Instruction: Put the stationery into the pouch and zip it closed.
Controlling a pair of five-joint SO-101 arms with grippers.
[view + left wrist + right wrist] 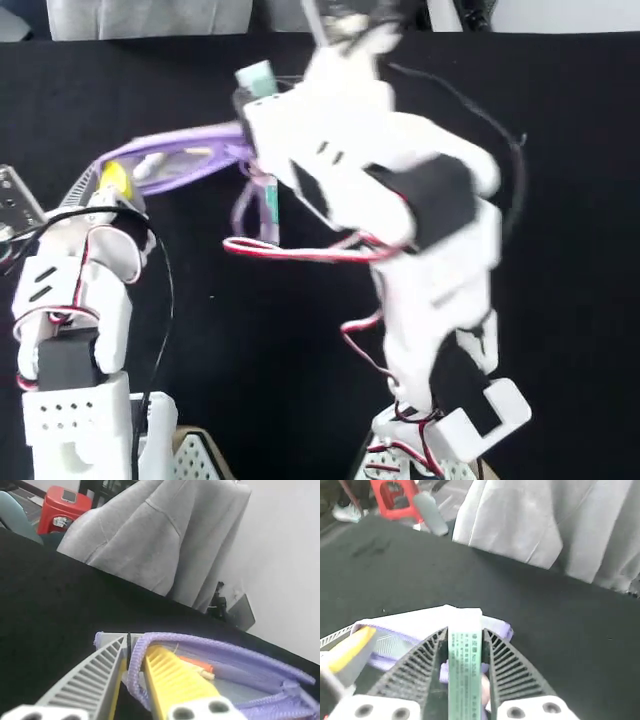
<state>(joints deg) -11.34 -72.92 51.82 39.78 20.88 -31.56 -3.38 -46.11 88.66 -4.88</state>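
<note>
The purple pouch (185, 158) hangs open above the black table at the back left. My left gripper (112, 185) is shut on the pouch's left end; in the left wrist view its grey and yellow fingers (131, 647) pinch the purple rim (240, 655). An orange pen (197, 665) lies inside. My right gripper (250, 100) is at the pouch's right end, shut on a green and white stationery stick (256, 78). The right wrist view shows that stick (465, 655) upright between the black fingers (465, 632), with the pouch (410, 625) just beyond.
The black table (250, 350) spreads in front of the pouch. Red and white cables (300, 250) loop under the right arm. A metal piece (15, 200) sits at the left edge. Grey cloth (150, 535) hangs behind the table.
</note>
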